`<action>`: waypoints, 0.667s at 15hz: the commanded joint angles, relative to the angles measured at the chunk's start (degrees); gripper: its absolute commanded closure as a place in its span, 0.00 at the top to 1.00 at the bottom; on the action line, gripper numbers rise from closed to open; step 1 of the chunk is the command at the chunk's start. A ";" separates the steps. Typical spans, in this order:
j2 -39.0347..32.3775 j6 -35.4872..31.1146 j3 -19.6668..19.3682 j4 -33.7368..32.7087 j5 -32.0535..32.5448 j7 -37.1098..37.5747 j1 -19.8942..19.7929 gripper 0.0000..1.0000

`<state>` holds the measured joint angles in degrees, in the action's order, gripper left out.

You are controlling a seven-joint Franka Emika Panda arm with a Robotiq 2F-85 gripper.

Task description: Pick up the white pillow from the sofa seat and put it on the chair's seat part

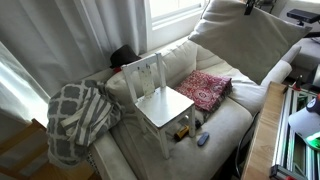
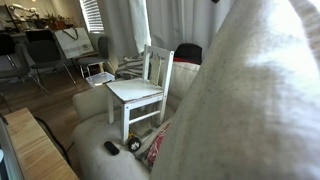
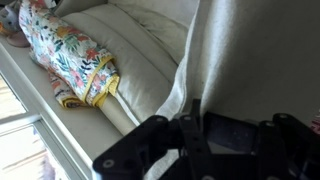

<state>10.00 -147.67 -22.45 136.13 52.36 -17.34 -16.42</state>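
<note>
The white pillow [image 1: 245,40] hangs in the air above the right end of the sofa [image 1: 228,122]. My gripper [image 1: 249,6] holds it by its top edge. In the wrist view the gripper [image 3: 190,115] is shut on a fold of the pillow [image 3: 250,60], with the sofa [image 3: 130,45] below. In an exterior view the pillow [image 2: 250,100] fills the right side. The white slat-back chair [image 1: 160,100] stands on the sofa seat, its seat bare; it also shows in an exterior view [image 2: 135,92], to the left of the pillow.
A small red patterned cushion [image 1: 204,88] lies on the sofa beside the chair. A grey-and-white lattice blanket [image 1: 78,115] drapes the sofa's left arm. A floral cloth [image 3: 65,50] lies on the sofa. A dark remote [image 2: 111,148] lies by the chair legs. A wooden table [image 1: 262,140] stands close by.
</note>
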 commanded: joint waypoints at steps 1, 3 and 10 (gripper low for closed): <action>5.26 -0.17 2.26 6.24 0.06 -6.19 0.47 0.00; 7.29 0.93 3.72 9.60 -0.39 -8.17 1.29 0.00; 18.74 -0.54 9.32 19.73 -1.57 -9.48 6.70 0.00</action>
<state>20.91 -148.19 -14.89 151.72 52.37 -25.26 -12.23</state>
